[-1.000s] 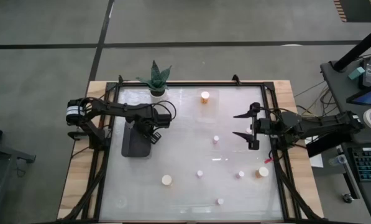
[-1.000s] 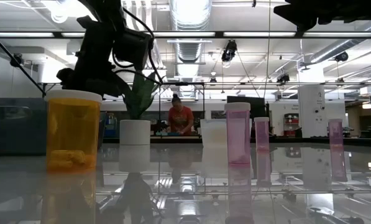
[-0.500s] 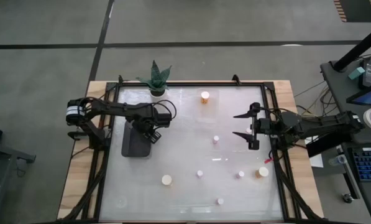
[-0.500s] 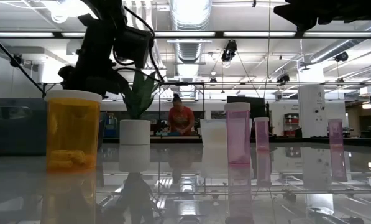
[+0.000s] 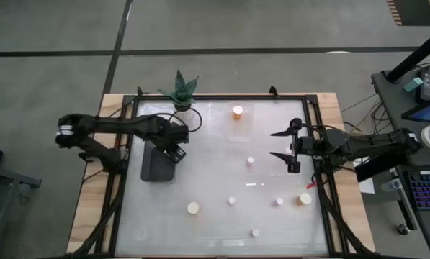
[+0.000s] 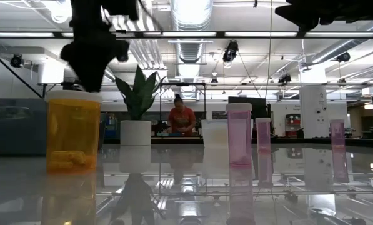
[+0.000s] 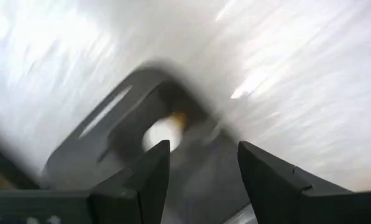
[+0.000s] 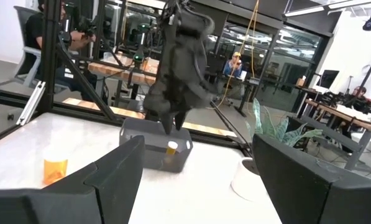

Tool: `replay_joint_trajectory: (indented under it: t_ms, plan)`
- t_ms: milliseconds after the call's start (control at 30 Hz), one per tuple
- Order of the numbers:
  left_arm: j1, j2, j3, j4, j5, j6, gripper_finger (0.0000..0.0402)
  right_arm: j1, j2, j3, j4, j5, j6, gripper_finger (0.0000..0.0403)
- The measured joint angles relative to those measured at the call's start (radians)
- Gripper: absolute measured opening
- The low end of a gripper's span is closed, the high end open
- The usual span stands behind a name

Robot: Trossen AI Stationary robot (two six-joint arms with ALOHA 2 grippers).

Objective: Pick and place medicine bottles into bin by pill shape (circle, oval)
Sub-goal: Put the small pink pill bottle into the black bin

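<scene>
My left gripper (image 5: 173,149) hangs open and empty above the dark grey bin (image 5: 157,164) at the table's left. In the left wrist view the bin (image 7: 104,140) holds an orange bottle with a white cap (image 7: 163,132), between my open fingers. My right gripper (image 5: 287,151) waits open and empty at the right. Several bottles stand upright on the table: orange ones (image 5: 237,111), (image 5: 193,208), (image 5: 305,199) and small pinkish ones (image 5: 250,161), (image 5: 231,201), (image 5: 279,202), (image 5: 255,232). The clear tray does not show plainly.
A white pot with a green plant (image 5: 181,101) stands at the far edge, left of centre. A black frame (image 5: 315,165) runs around the table. In the low view a pale translucent box (image 6: 214,133) stands behind the bottles. People show in the room beyond.
My left gripper has risen above the dark bin and gone a little toward the table's left edge, its arm drawing back. The bottles on the table have kept their places.
</scene>
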State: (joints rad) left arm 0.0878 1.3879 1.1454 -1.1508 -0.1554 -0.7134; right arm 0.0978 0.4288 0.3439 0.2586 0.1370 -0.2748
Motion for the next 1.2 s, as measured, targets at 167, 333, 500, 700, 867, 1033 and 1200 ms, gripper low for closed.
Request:
replay_joint_trajectory:
  t_ms: [167, 333, 500, 700, 867, 1033, 1200]
  plan:
    - [-0.114, -0.094, -0.016, 0.274, -0.062, 0.205, 0.0173, 0.0, 0.0, 0.0, 0.0, 0.035, 0.025, 0.0288]
    - [-0.225, -0.163, -0.086, 0.609, -0.063, 0.454, 0.0173, 0.0, 0.007, 0.0, 0.001, 0.057, 0.105, 0.0288]
    - [-0.304, -0.213, -0.198, 0.903, -0.063, 0.644, 0.0173, 0.0, 0.027, 0.0, 0.0, 0.058, 0.25, 0.0288]
    - [-0.318, -0.254, -0.352, 1.205, -0.064, 0.831, 0.0173, 0.0, 0.074, 0.006, 0.002, 0.058, 0.471, 0.0288]
    - [-0.31, -0.28, -0.441, 1.35, -0.135, 0.94, 0.0173, 0.0, 0.135, 0.066, -0.027, 0.044, 0.669, 0.0288]
    - [-0.31, -0.289, -0.464, 1.38, -0.244, 0.982, 0.0173, 0.002, 0.24, 0.162, -0.122, 0.018, 0.81, 0.0288]
    - [-0.31, -0.289, -0.488, 1.384, -0.263, 0.981, 0.0173, 0.002, 0.37, 0.308, -0.403, 0.017, 0.938, 0.0288]
